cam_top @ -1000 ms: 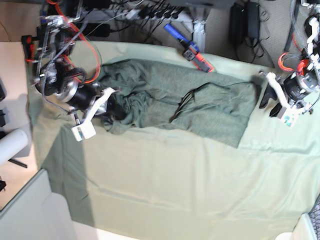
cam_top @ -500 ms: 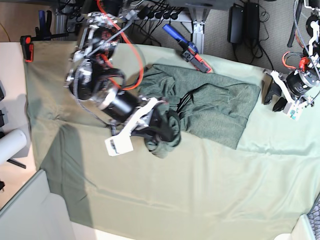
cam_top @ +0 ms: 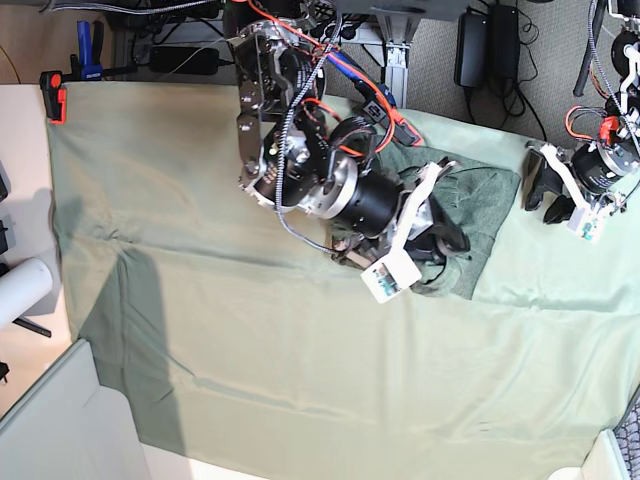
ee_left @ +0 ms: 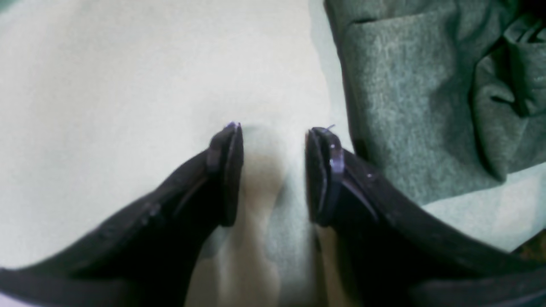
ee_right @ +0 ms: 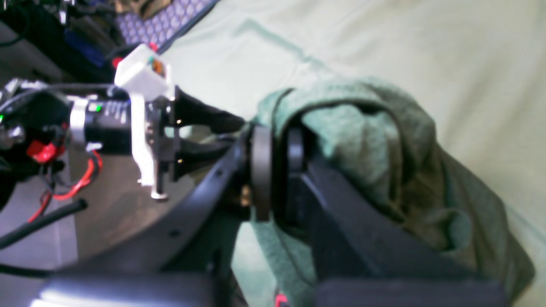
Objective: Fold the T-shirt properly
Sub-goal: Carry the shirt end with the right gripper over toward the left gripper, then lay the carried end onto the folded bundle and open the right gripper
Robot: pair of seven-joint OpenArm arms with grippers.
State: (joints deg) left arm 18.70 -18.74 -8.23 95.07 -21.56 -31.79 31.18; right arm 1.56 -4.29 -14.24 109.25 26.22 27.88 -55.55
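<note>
The dark olive T-shirt (cam_top: 487, 192) lies bunched in a small heap at the right side of the pale green table cloth (cam_top: 300, 340), much of it hidden under my right arm. My right gripper (cam_top: 448, 240) sits on that heap. In the right wrist view this right gripper (ee_right: 277, 166) has its jaws nearly together, with a fold of the T-shirt (ee_right: 384, 140) wrapped over one finger and pinched. My left gripper (cam_top: 540, 200) hovers just past the shirt's right edge. The left gripper (ee_left: 275, 130) stands open over bare cloth, with the T-shirt (ee_left: 405, 106) beside its right finger.
Cables, power bricks and a blue-and-red tool (cam_top: 365, 88) lie behind the table's back edge. A red clamp (cam_top: 52, 92) grips the back left corner. A white roll (cam_top: 20, 290) and a pale panel (cam_top: 60, 420) stand off the left side.
My right arm swept from the table's left side far to the right, dragging the shirt's left part over its right part. The left arm stayed nearly still and open.
</note>
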